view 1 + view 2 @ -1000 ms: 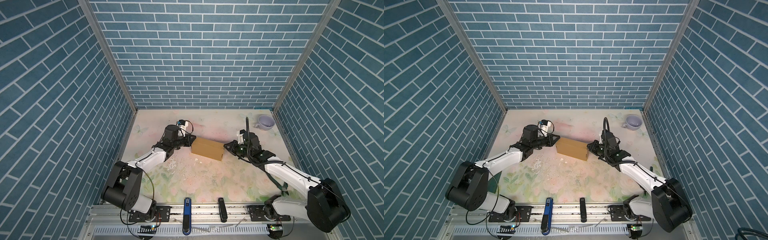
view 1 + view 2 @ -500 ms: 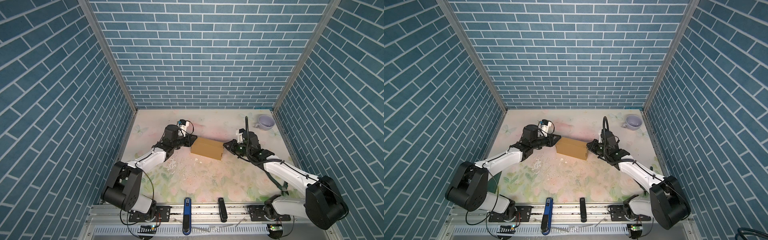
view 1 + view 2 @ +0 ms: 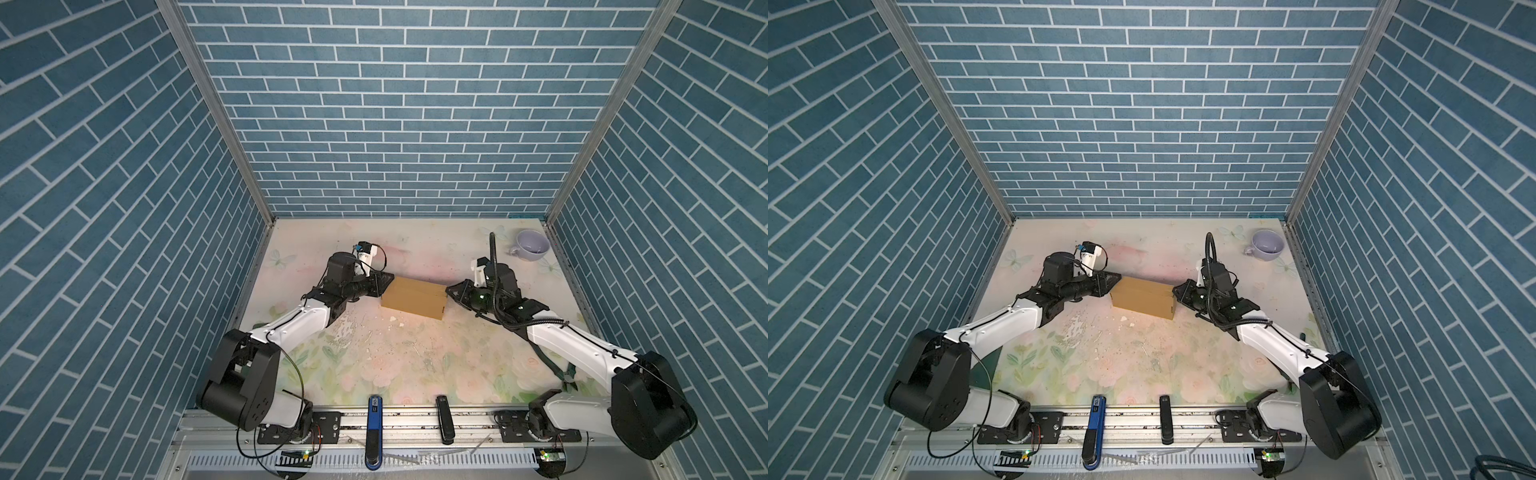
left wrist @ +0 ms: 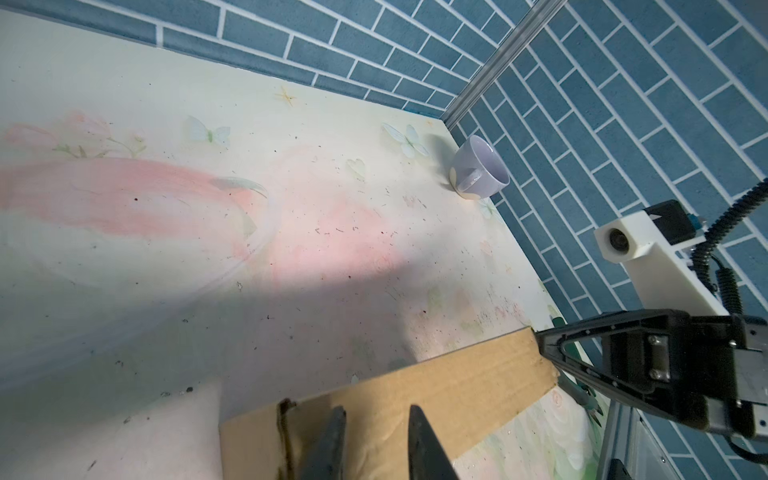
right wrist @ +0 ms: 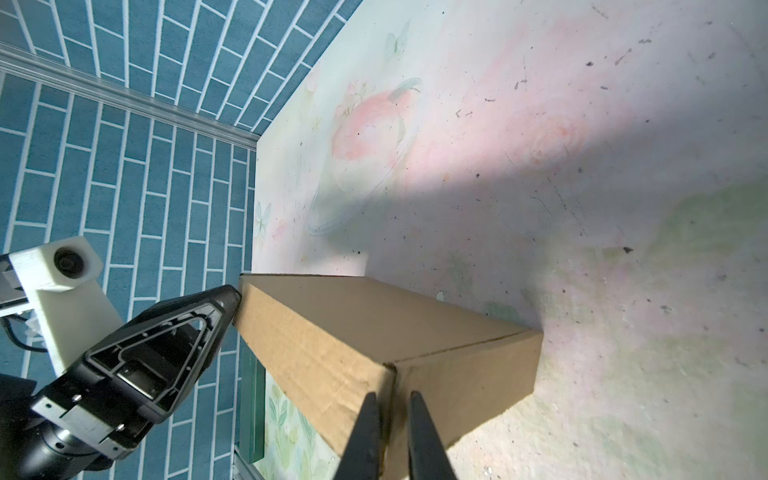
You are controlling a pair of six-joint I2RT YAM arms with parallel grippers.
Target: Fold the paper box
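Well apart from the cup [image 3: 532, 245], the paper box [image 3: 413, 297] sits between left gripper [image 4: 376, 409] (jaws slightly parted, empty) and right gripper [image 5: 392, 397], nearly closed, grip unclear; uneven pushing could spring a flap.

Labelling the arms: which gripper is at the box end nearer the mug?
The right gripper, at the paper box's right end in a top view, on the lilac mug's side. The left gripper is at the opposite end.

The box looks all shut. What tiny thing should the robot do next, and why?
Probably ease the left gripper back off the paper box. The box looks closed with no flaps sticking out, and that gripper's jaws stand slightly apart, so nothing seems pinched there.
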